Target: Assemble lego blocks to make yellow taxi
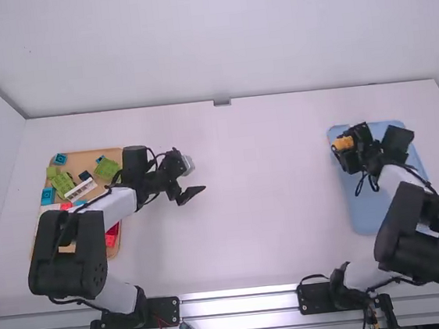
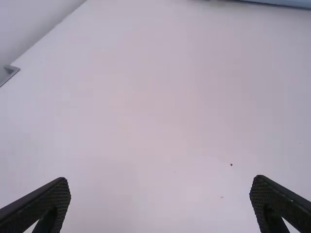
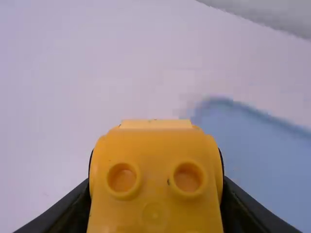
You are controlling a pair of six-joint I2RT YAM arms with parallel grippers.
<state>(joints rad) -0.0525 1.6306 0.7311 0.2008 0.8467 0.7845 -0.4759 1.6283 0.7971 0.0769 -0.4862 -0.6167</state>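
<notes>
Above the far left part of the blue tray (image 1: 366,216), the right gripper (image 1: 346,149) holds a yellow-orange lego block (image 1: 343,144). In the right wrist view, this block (image 3: 155,174) with round studs fills the space between the fingers of my right gripper (image 3: 155,194), which is shut on it. My left gripper (image 1: 196,176) is over bare table, just right of the wooden tray (image 1: 114,153). Seen from the left wrist, the left gripper (image 2: 160,199) is wide open with nothing between its fingers.
Green (image 1: 107,169), blue (image 1: 48,196) and red (image 1: 111,235) blocks lie in the wooden tray, partly under the left arm. White table (image 1: 262,199) stretches between the two trays. A small grey bracket (image 1: 222,102) sits at the far edge.
</notes>
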